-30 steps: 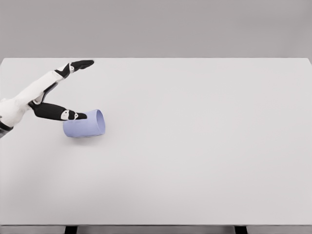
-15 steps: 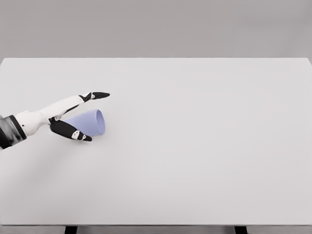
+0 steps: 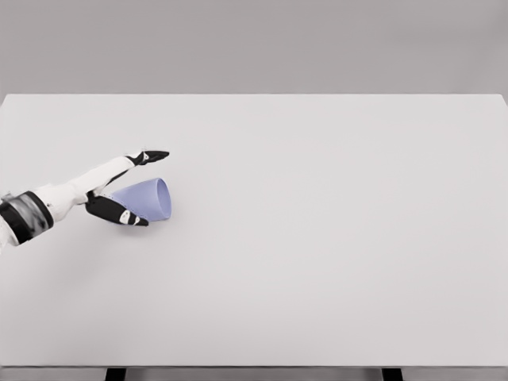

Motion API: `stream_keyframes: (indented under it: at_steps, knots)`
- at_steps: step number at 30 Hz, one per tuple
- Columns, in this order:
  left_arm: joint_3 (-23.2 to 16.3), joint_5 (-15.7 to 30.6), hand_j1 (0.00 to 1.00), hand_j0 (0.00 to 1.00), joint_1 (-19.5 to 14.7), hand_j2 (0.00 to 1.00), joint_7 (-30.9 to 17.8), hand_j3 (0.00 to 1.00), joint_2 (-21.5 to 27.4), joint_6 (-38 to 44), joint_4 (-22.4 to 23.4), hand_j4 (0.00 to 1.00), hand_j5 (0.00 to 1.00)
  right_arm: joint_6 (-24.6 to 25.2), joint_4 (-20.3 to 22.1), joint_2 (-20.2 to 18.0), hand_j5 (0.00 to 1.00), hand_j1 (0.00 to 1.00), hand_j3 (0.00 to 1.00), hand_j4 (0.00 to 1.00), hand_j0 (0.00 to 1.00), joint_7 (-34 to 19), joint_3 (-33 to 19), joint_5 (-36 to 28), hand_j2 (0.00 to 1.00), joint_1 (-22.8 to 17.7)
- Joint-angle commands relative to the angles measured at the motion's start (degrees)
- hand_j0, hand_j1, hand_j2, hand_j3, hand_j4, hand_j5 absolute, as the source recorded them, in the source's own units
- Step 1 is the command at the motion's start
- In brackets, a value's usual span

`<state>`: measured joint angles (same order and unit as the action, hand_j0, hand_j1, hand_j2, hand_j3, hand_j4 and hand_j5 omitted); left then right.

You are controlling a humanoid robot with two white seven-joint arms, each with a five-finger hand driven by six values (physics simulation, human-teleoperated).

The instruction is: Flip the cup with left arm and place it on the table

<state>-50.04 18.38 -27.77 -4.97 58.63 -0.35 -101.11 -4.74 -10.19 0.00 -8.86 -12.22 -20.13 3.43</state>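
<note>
A wide white counter (image 3: 317, 262) fills most of the view, with a plain grey wall behind it. The only loose thing on it is a pale blue cup (image 3: 146, 200), lying on its side at about nine o'clock from the counter's middle, well over toward the left edge. Its open mouth faces three o'clock and its closed end points back toward nine.

The left hand (image 3: 119, 187) reaches in from the left edge and straddles the cup's closed end. The long fingers (image 3: 151, 155) stretch out past the cup's far side, toward twelve o'clock of it, and the dark thumb (image 3: 119, 213) lies along its near side, at about seven o'clock. The hand is spread wide rather than clamped; whether fingers or thumb truly touch the cup I cannot tell from here.

The thumb covers part of the cup's near wall, and the arm is cut off at the picture's left edge just behind the dark wrist band. The cup carries no marking or lettering that can be read. Two dark table legs peek out under the counter's front edge.
</note>
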Motion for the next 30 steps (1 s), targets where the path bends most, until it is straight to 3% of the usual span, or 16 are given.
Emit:
stream_keyframes:
  at_steps: [1, 10, 16, 20, 23, 27, 30]
  knots:
    - [-0.1, -1.4, 1.0, 1.0, 0.0, 1.0, 0.3, 1.0, -1.0, 2.5, -0.1, 1.0, 1.0, 0.0, 0.0, 0.0, 1.0, 1.0, 1.0, 1.0, 1.0, 0.0, 0.0, 0.0, 1.0, 0.0]
    - [-0.2, -2.0, 1.0, 1.0, -0.1, 1.0, 0.1, 1.0, -3.1, 3.2, 0.0, 1.0, 1.0, 0.0, 0.0, 0.0, 1.0, 1.0, 1.0, 1.0, 1.0, 0.0, 0.0, 0.0, 1.0, 0.0]
    - [-0.2, -2.8, 0.99, 0.99, -0.2, 0.99, 0.2, 0.99, -4.0, 10.3, -0.1, 0.99, 0.99, 0.0, 0.0, 0.0, 1.0, 1.0, 1.0, 1.0, 1.0, 0.0, 0.0, 0.0, 1.0, 0.0]
    - [-0.4, -2.7, 0.74, 0.74, -0.2, 0.74, -0.1, 0.74, -4.0, 10.6, -0.1, 0.74, 0.74, 0.0, 0.0, 0.0, 1.0, 1.0, 1.0, 1.0, 1.0, 0.0, 0.0, 0.0, 1.0, 0.0]
    - [-0.4, -2.6, 0.68, 0.68, -0.2, 0.68, -0.2, 0.68, -4.0, 10.6, 0.0, 0.68, 0.68, 0.0, 0.0, 0.0, 1.0, 1.0, 1.0, 1.0, 1.0, 0.0, 0.0, 0.0, 1.0, 0.0]
    - [-0.5, -2.7, 0.66, 0.66, 0.1, 0.66, 0.0, 0.66, -3.8, 10.8, -0.1, 0.66, 0.66, 0.0, 0.0, 0.0, 1.0, 1.0, 1.0, 1.0, 1.0, 0.0, 0.0, 0.0, 1.0, 0.0]
    - [0.3, -2.8, 0.63, 0.63, 0.0, 0.63, 0.7, 0.63, -3.2, -2.4, 0.0, 0.63, 0.63, 0.0, 0.0, 0.0, 1.0, 1.0, 1.0, 1.0, 1.0, 0.0, 0.0, 0.0, 1.0, 0.0]
